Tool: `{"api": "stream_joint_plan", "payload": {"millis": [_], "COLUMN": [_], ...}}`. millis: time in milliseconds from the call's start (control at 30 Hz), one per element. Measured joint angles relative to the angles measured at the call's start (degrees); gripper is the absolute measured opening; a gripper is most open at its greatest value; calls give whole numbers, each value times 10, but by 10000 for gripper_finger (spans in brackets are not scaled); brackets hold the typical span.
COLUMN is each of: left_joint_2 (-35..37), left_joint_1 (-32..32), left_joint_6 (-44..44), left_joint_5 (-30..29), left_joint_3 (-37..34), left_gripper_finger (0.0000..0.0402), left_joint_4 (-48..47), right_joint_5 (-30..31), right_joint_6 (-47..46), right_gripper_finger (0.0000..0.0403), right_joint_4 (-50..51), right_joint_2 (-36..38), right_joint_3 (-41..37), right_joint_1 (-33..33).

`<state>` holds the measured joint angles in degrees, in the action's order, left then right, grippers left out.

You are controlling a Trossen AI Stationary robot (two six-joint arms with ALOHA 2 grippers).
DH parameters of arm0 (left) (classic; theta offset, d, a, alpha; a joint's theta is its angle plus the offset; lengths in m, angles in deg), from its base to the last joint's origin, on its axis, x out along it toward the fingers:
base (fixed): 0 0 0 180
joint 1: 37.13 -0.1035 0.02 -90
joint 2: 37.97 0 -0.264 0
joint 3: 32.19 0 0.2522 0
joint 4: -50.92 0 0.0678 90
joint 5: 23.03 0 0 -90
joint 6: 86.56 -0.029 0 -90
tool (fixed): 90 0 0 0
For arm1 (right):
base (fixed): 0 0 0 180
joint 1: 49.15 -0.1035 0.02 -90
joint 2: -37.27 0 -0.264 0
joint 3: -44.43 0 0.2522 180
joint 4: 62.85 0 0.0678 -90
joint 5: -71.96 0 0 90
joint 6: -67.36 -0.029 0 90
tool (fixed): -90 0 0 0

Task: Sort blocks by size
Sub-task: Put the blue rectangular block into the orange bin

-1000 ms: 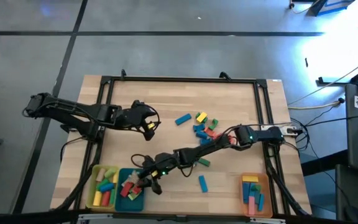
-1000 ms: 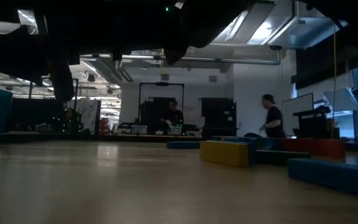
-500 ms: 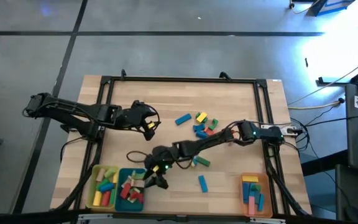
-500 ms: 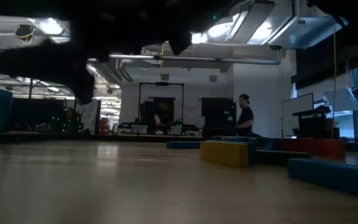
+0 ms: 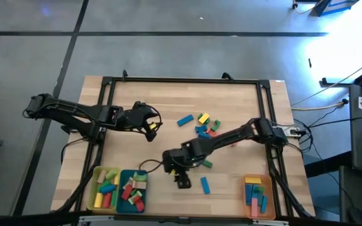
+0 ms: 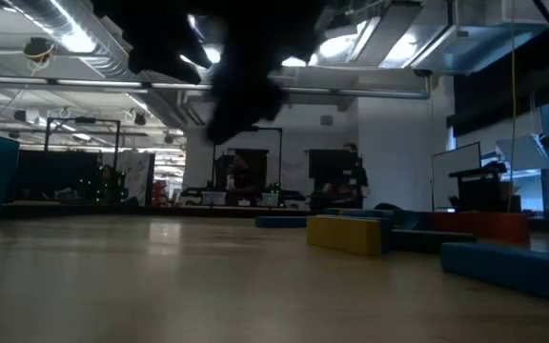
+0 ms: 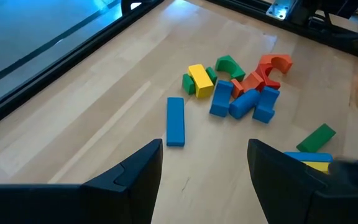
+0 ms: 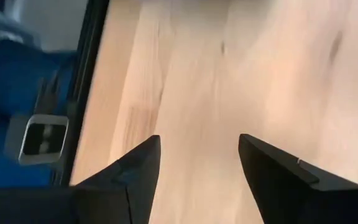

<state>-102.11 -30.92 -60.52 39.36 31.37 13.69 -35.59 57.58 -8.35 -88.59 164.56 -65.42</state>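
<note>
Right pincer [image 5: 182, 182] is over bare table [image 5: 244, 100] near the front edge, just right of the teal tray [image 5: 132, 191], fingers spread with nothing between them; its wrist view shows only plain wood grain between the two dark fingers [image 8: 129, 180]. Left pincer [image 5: 151, 129] is parked over the left-centre of the table, also released and empty, looking across at the loose pile. Blocks [image 5: 203, 125]: the unsorted cluster sits right of centre, a mix of blue, yellow, green and red/orange pieces, some touching. In the left wrist view a blue bar [image 7: 175, 121] lies apart from the pile, beside a yellow block [image 7: 199, 81], with an orange arch [image 7: 274, 65] at the far side of it. One blue bar [image 5: 204, 184] lies alone near the front edge, just right of the right pincer. Sorted ones: yellow tray [image 5: 105, 188] at front left holds several mixed-colour pieces, teal tray next to it holds more, orange tray [image 5: 257, 195] at front right holds a few, mostly blue and yellow bars. Low view shows the right arm only as a dark silhouette overhead; can't read the fingers there.
</note>
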Motion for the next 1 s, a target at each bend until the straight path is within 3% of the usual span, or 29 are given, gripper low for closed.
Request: {"api": "stream_joint_plan", "payload": {"millis": [267,467,733,1000], "left_joint_2": [-11,-66,-160,-265], "left_joint_1": [0,-1,-30,-98], "left_joint_6": [11,5,-36,-69], "left_joint_5": [0,1,29,74], "left_joint_3": [0,0,0,0], "left_gripper_finger": [214,214,214,214], "left_joint_4": [4,57,166,261], "right_joint_5": [83,147,191,285], "right_joint_6": [21,23,-37,-161], "right_gripper_finger": [218,218,218,218], "right_joint_4": [167,209,183,-5], "right_joint_2": [83,166,373,646], "right_joint_3": [0,-47,-262,-541], "right_joint_1": [-3,-2,-2,-2]}}
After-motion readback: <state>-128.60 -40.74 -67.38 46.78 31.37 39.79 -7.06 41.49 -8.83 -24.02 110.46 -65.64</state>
